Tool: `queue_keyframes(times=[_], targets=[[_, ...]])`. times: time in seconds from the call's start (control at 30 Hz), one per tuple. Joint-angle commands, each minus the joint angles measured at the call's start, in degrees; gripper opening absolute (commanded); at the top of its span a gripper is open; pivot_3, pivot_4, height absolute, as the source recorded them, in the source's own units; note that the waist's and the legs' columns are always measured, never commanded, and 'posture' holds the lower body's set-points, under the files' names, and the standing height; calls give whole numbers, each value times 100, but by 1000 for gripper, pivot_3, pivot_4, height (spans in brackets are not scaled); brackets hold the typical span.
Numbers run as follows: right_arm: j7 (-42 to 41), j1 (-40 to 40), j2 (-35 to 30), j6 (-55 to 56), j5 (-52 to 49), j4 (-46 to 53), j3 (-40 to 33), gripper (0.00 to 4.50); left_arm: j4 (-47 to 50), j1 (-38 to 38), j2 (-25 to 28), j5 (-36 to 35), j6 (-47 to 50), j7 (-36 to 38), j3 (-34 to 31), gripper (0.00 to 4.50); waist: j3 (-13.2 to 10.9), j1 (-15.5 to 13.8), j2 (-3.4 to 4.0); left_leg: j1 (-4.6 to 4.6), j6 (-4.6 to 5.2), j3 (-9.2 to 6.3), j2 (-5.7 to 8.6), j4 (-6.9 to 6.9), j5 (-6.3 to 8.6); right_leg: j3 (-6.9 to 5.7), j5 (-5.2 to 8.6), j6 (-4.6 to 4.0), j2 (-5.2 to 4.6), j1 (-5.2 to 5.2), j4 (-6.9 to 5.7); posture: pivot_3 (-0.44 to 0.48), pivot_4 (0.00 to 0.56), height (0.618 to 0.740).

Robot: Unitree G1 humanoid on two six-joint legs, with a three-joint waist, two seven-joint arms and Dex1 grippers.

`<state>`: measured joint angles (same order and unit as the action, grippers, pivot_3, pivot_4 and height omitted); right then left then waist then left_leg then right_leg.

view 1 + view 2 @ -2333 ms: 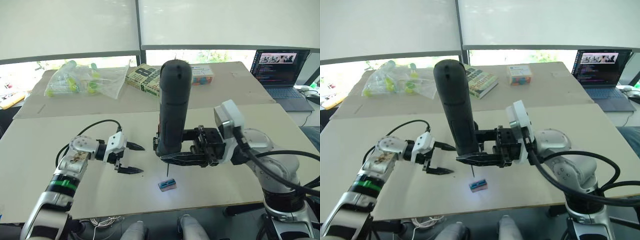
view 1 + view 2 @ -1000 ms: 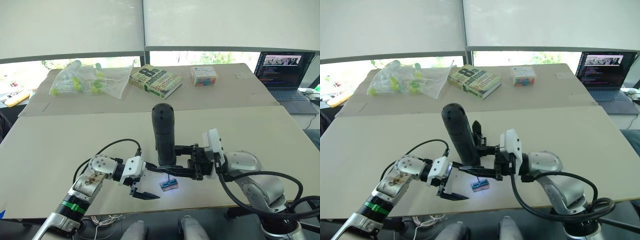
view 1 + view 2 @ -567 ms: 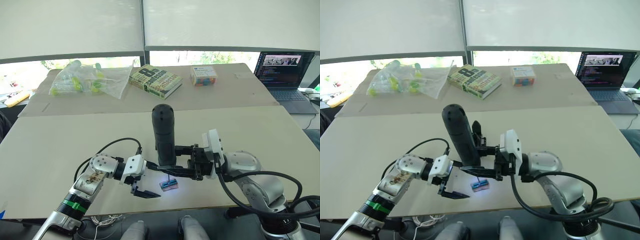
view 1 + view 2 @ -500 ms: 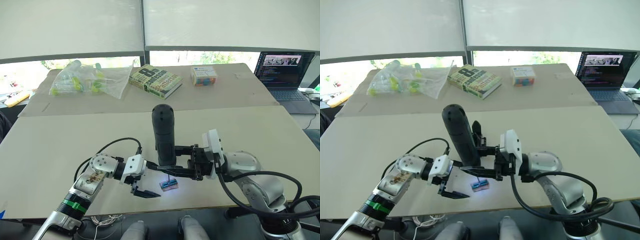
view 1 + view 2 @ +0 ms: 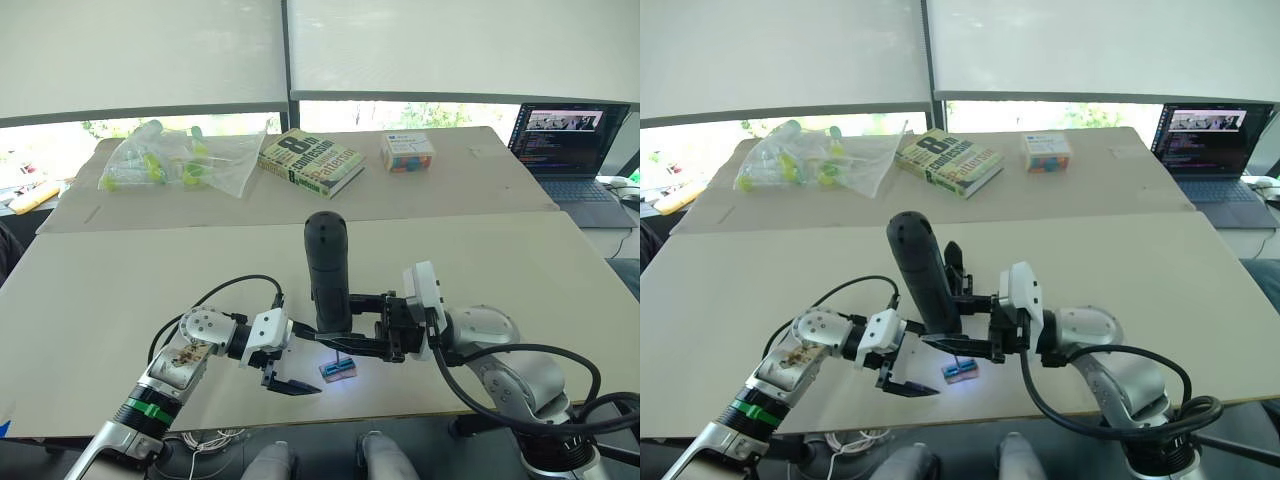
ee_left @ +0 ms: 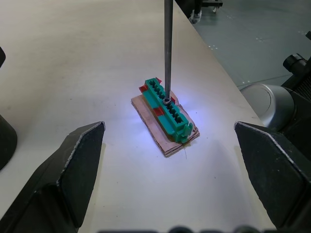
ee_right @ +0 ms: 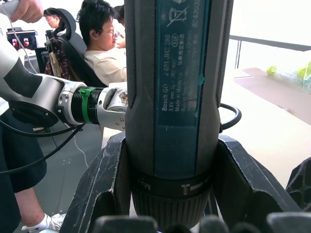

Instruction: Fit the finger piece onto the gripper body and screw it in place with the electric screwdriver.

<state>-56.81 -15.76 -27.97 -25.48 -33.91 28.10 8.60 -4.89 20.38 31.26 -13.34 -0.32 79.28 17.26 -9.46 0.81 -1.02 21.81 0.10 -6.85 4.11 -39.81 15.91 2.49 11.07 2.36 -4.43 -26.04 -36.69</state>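
Note:
The electric screwdriver (image 5: 328,270) stands upright near the table's front edge, with my right gripper (image 5: 336,322) shut on its black handle (image 7: 177,97). Its thin metal bit (image 6: 167,48) comes straight down onto a small tan-and-green block (image 5: 337,370), and the tip light makes a bright patch around the block (image 6: 165,116). My left gripper (image 5: 308,362) is open just left of the block, its fingers (image 6: 73,170) spread wide to either side of it with nothing between them. The finger piece and the gripper body are out of view.
A book (image 5: 310,160), a plastic bag of green items (image 5: 175,160) and a small box (image 5: 407,152) lie on the far table. A laptop (image 5: 565,140) sits at the back right. The table's front edge (image 5: 400,412) runs close in front of the block. A seated person (image 7: 104,43) is nearby.
The screwdriver came down from a raised position until its bit met the block, and my left gripper moved in beside the block. Over the last half second nothing visibly moved.

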Motion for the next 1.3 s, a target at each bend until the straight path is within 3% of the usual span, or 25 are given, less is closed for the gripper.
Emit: queue_keyframes(times=[0.03,0.6,0.97,1.1,1.3], targets=[[-1,-72,65,220,-50,155,-32,1910,104,113,-15,-1,-33,-23,0,4500,0,0,0,0,0,0,0,0,0,0,0,0,0,0,0,0,150,740],[31,-99,76,160,-25,139,-3,1910,166,131,-11,-23,35,-74,-16,4500,0,0,0,-1,0,0,0,0,0,0,0,0,0,1,0,0,150,740],[782,-635,69,-559,-1090,754,-627,1910,716,-326,287,-478,821,-485,-564,4500,0,8,0,-2,0,-1,-4,3,0,0,0,0,2,-1,0,0,150,740],[961,-863,-79,-851,-1489,765,-854,1910,852,-524,203,-560,1223,-1069,-853,4500,0,-1,0,-3,0,-1,-2,3,0,1,0,0,-1,0,1,0,150,740],[871,-990,-441,-927,-1567,695,-1008,1910,885,-591,-497,-340,1705,-2472,-943,4500,0,-43,-1,-4,0,-1,0,-1,0,-1,0,0,-3,8,3,0,150,740]])
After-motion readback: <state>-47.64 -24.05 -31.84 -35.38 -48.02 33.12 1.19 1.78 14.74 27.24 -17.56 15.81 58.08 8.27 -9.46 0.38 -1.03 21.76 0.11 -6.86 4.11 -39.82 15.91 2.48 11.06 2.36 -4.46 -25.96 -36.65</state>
